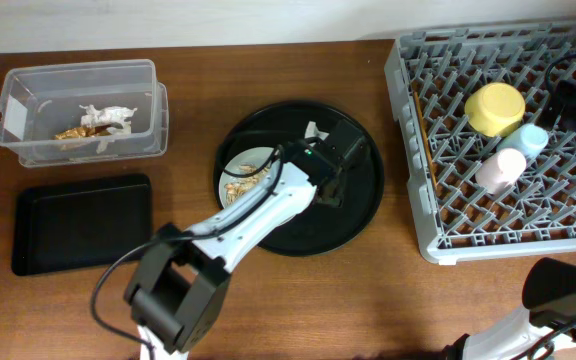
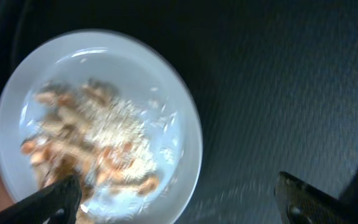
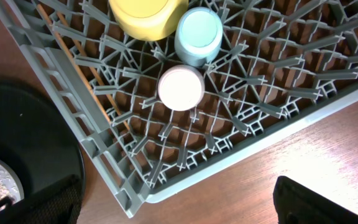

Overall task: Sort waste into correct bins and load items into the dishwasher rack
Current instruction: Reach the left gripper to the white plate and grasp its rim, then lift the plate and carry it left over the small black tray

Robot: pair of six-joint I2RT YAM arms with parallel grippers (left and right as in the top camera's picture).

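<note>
Pale-grey plate (image 2: 157, 78) of flaky scraps (image 2: 92, 146) lies below the left hand (image 2: 179, 194), which is spread wide and holds nothing.

Left wrist view: plate (image 2: 138, 68) and scraps (image 2: 89, 140) are blurred and cut off at the bottom edge. Overhead, the left arm (image 1: 253, 220) hides part of the plate. Right wrist view crops the bowl (image 3: 148, 15).

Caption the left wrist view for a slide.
Open left pincer hovers over the plate of flaky food scraps on the round black tray.

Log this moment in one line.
left hand open near plate with scraps | right hand open, empty | rack: bowl, pink cup, blue cup
</note>
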